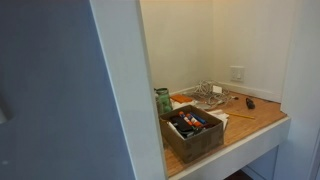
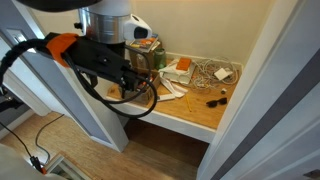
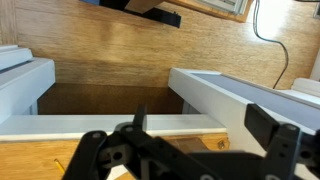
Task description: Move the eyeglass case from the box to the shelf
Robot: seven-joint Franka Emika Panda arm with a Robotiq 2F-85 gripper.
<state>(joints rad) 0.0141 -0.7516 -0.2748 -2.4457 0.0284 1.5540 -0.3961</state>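
The brown box [image 1: 196, 143] stands on the wooden shelf [image 1: 255, 118] at its front, near the alcove's wall. Inside it lies a dark oblong shape, the eyeglass case [image 1: 183, 127], among red and orange items. In an exterior view the box [image 2: 152, 57] is mostly hidden behind my black and orange arm [image 2: 100, 55], which hangs in front of the shelf [image 2: 195, 112]. In the wrist view my gripper [image 3: 205, 128] is open and empty, its fingers wide apart, just outside the shelf's white front edge [image 3: 90, 125]. The case does not show there.
A green can [image 1: 163, 101] stands behind the box. A tangle of white cables [image 1: 208, 95] [image 2: 212, 72] sits at the back. A tiny black item [image 1: 249, 102] [image 2: 215, 97] lies on the board. White alcove walls [image 1: 120, 80] flank the shelf. A wall socket [image 1: 237, 73] is on the right side wall.
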